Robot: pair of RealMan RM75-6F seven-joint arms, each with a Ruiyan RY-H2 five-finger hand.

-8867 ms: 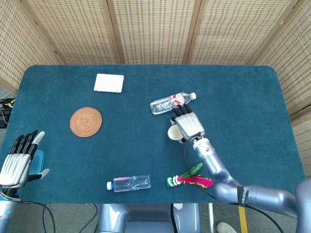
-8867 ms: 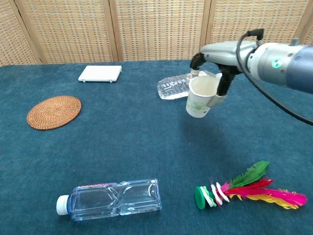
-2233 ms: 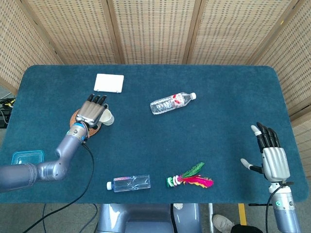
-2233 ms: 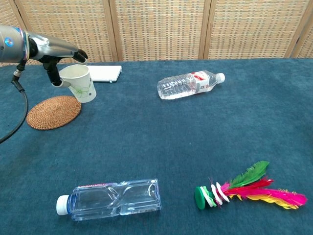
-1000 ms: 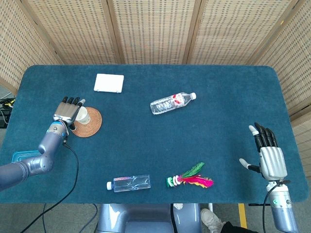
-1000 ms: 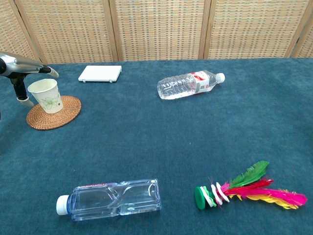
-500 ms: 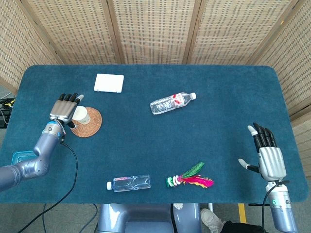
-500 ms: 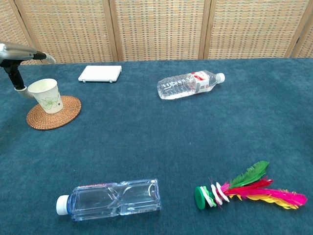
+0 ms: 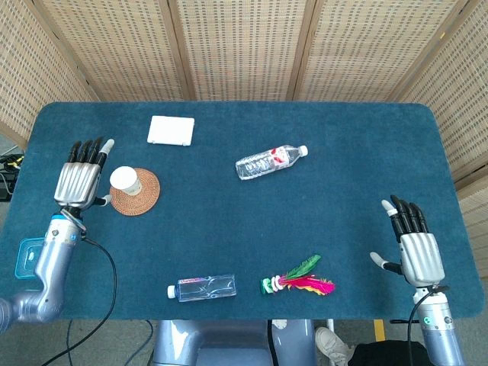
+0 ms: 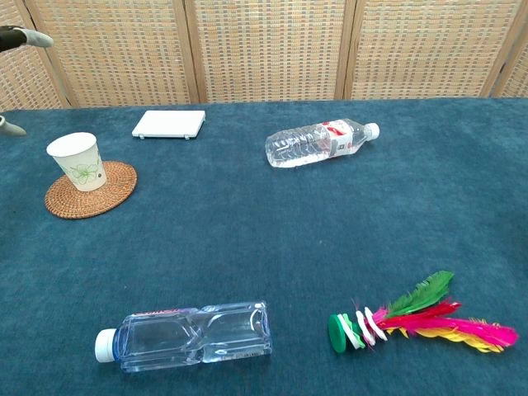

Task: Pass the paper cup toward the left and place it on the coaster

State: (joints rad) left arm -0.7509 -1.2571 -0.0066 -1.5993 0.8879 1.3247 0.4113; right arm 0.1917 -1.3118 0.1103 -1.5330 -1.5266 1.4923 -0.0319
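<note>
The white paper cup [image 9: 124, 181] [image 10: 76, 161] with a green print stands upright on the left part of the round woven coaster [image 9: 143, 195] [image 10: 103, 199]. My left hand [image 9: 79, 178] hovers just left of the cup, fingers spread, holding nothing; only its fingertips [image 10: 33, 38] show at the chest view's top left corner. My right hand [image 9: 412, 248] is open at the table's front right, far from the cup.
A white flat box [image 9: 171, 130] lies behind the coaster. One clear bottle [image 9: 270, 161] lies mid-table, another [image 9: 203, 287] near the front edge beside a feather shuttlecock [image 9: 298, 281]. A blue-lidded container [image 9: 27, 258] sits at the left edge.
My left hand has let go of the cup and drawn back to the left. The cup stays standing on the coaster. My right hand has drawn back to the right and upward.
</note>
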